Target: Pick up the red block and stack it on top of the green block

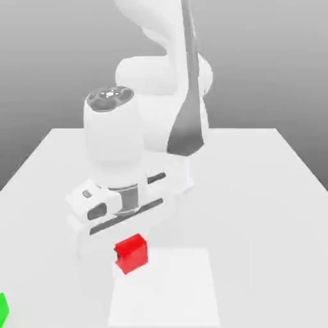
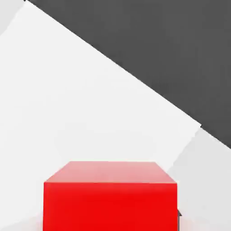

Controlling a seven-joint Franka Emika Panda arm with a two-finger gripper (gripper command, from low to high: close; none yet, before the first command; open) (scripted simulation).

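Holding the red block (image 1: pixel 132 254) in the gripper (image 1: pixel 131 251), closed on two opposite sides, above the part of the desk (image 1: pixel 256 211) nearer the exterior view's camera, well apart from the far edge and between the two side edges. Pointing downward with the wrist, below the bent white arm (image 1: pixel 157 125). Turned at an angle to the far edge, both with the hand and with the red block. Cannot tell from these views whether touching the desk with the underside of the red block or holding it just clear.

Just beside the red block, towards the exterior view's right, laid out with a brighter white rectangle (image 1: pixel 165 291) on the desk. Set towards the exterior view's left and closer to its camera than the red block, with the green block (image 1: pixel 3 309), cut off by the frame and seen only in part. Well apart from the red block, and not under it. In the hand view, looking past the top and one bright side of the red block to a straight edge against dark grey
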